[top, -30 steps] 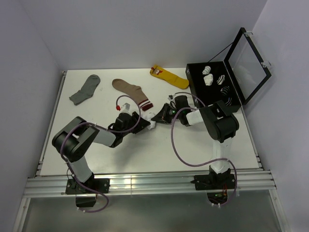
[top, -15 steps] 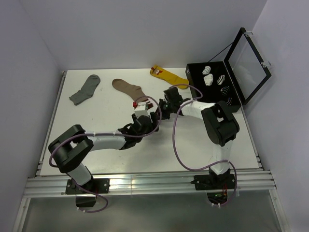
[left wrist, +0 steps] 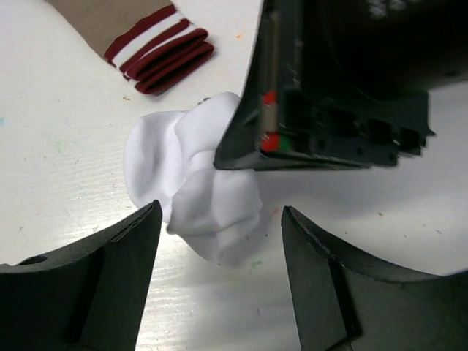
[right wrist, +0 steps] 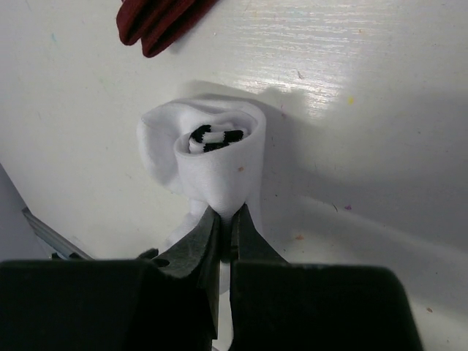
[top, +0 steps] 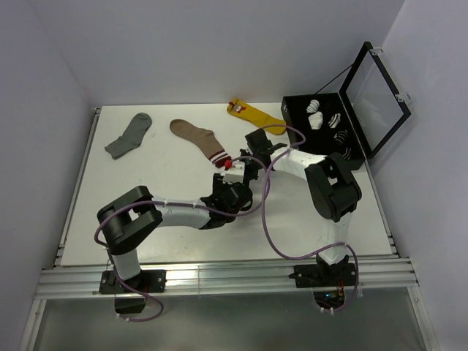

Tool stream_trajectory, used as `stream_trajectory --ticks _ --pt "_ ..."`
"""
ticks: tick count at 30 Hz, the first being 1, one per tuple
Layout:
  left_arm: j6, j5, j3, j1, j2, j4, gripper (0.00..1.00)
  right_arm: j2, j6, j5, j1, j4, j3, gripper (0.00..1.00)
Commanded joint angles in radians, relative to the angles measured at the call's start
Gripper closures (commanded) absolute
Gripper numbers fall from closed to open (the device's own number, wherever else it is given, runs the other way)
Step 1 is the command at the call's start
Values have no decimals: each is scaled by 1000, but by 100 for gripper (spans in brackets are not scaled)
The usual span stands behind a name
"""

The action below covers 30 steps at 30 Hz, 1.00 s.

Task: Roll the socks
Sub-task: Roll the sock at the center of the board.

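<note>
The socks (right wrist: pixel 216 157) are a rolled white bundle lying on the white table, with the dark stripes (right wrist: pixel 216 137) of the inner sock showing at the roll's open end. My right gripper (right wrist: pixel 225 213) is shut on the near edge of the bundle's outer layer. In the left wrist view the socks (left wrist: pixel 197 190) lie just ahead of my left gripper (left wrist: pixel 221 212), which is open with a finger low on each side and not touching them. The right gripper's black body (left wrist: pixel 329 95) sits over the bundle's right side. From above, both grippers meet at mid-table (top: pixel 240 175) and hide the socks.
A brown sock (top: pixel 199 137) with a maroon-and-white cuff (left wrist: pixel 157 47) lies just beyond the bundle. A grey sock (top: pixel 129 136) is far left and a yellow sock (top: pixel 256 115) at the back. A black box (top: pixel 292 128) with its lid (top: pixel 376 95) raised holds several rolled socks.
My left arm has swung right to the bundle, and its jaws have opened wider. The right gripper, still shut on the socks, has shifted slightly toward the back.
</note>
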Motion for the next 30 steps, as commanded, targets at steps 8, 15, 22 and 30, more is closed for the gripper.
stream_trajectory --ticks 8,15,22,30 --pt "147 28 -13 -25 -50 113 28 -3 -28 18 9 -73 45 100" --pt "175 48 48 -23 35 87 29 2 -20 6 9 -77 49 100" --pt "91 2 67 -14 113 32 33 2 -11 -5 9 -77 49 100" --pt "23 -2 75 8 147 -5 57 -11 -10 -12 9 -71 42 100"
